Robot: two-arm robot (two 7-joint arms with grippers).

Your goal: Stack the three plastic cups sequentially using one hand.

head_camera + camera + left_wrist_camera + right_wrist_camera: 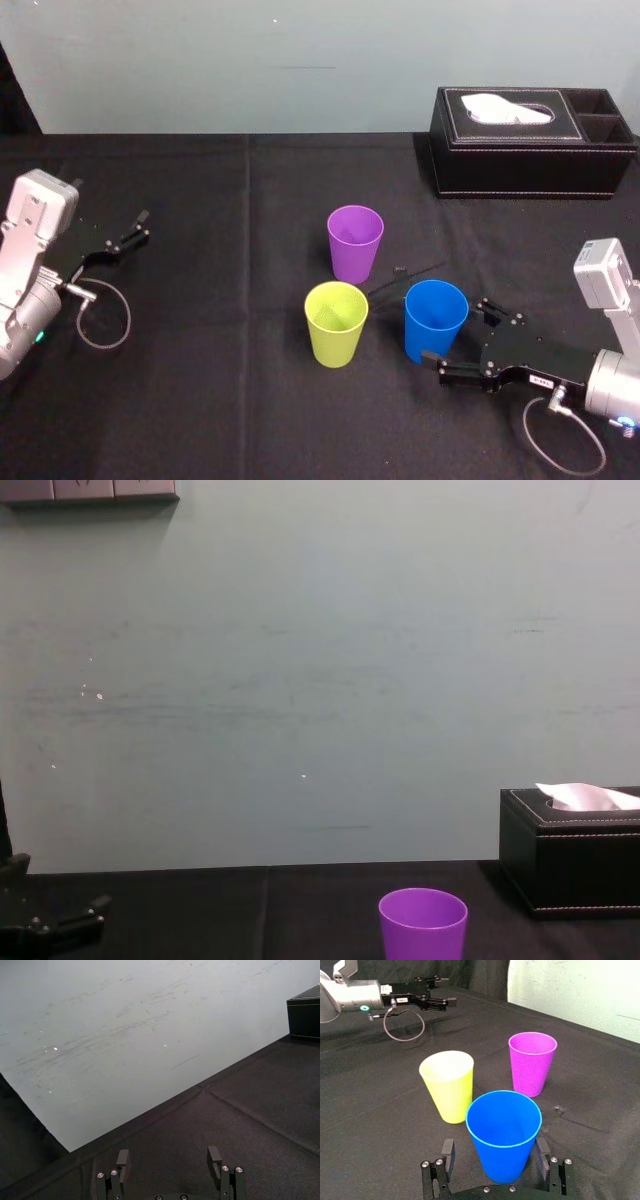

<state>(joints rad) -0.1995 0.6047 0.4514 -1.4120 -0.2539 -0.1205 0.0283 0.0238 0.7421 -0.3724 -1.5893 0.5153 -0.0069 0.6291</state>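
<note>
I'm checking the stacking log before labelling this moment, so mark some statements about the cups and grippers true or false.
1. The purple cup, yellow-green cup and blue cup all stand upright and apart, none nested. True.
2. The right gripper has one finger on either side of the blue cup. True.
3. The purple cup is the one nearest the robot. False: it is the farthest of the three, toward the wall.
4. The left gripper holds the yellow-green cup. False: it is open and holds nothing, off at the left side of the table, away from the cups.
5. A black tissue box stands at the table's far right. True.
</note>
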